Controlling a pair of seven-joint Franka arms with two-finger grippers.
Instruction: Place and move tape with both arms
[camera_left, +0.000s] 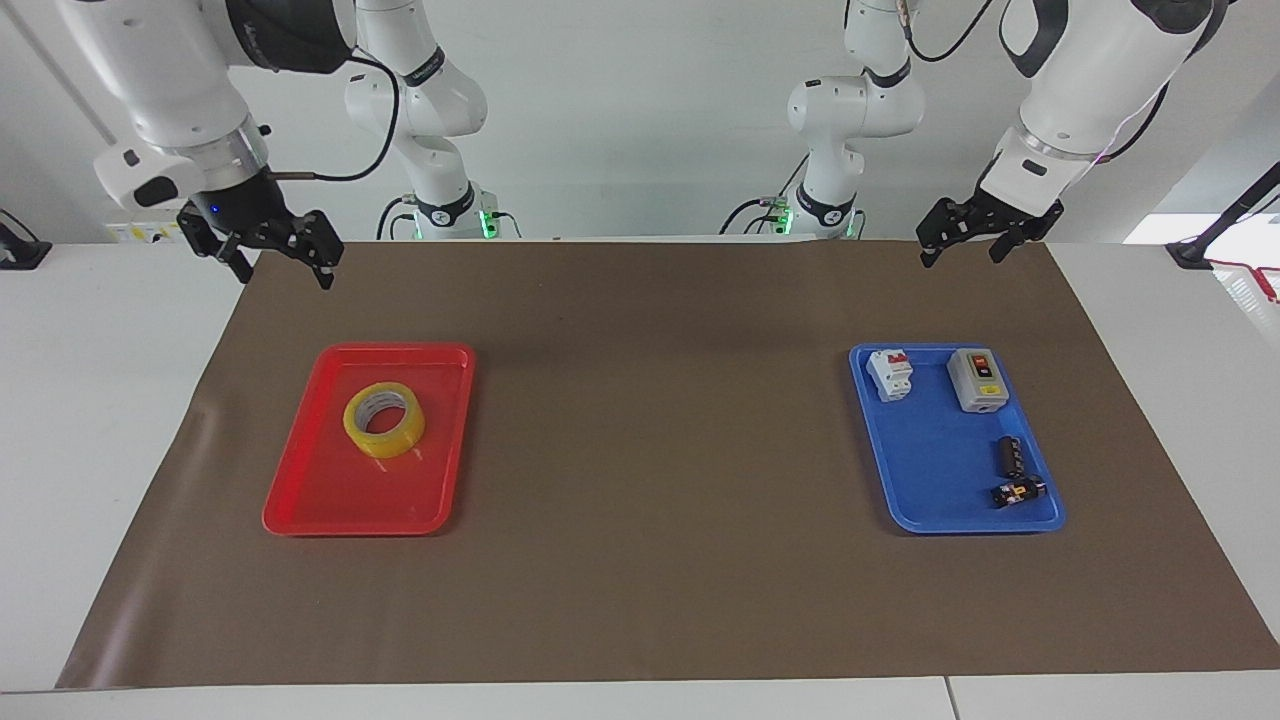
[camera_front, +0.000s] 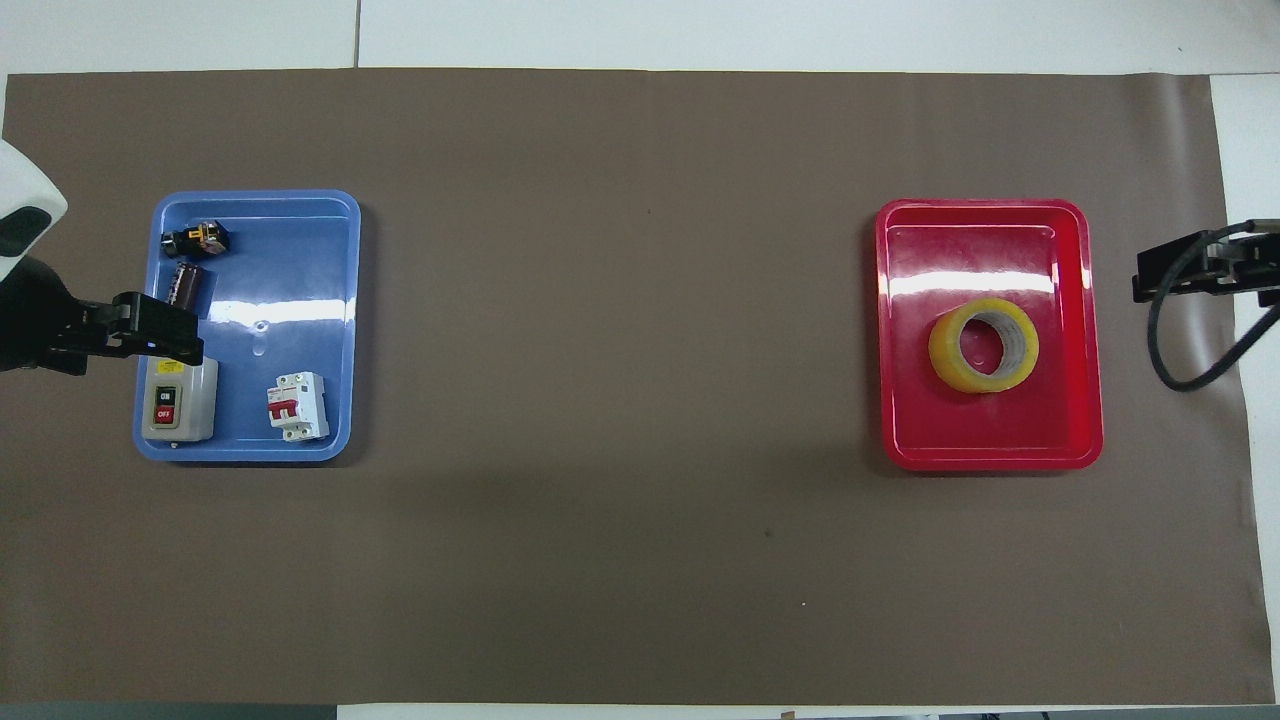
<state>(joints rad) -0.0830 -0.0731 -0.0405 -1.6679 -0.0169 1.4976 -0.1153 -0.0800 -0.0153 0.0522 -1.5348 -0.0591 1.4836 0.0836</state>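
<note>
Tape (camera_left: 384, 419) flat in red tray (camera_left: 330, 505), untouched. Right hand (camera_left: 283, 262) raised over mat edge, fingers spread, empty. Left hand (camera_left: 961, 244) raised, fingers spread, empty.

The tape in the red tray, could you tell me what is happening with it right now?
Nothing is holding it. The tape lies flat in the red tray toward the right arm's end of the table. The right gripper is open and raised, off the tray. The left gripper, also open, waits up by the blue tray, which holds small electrical parts.
</note>
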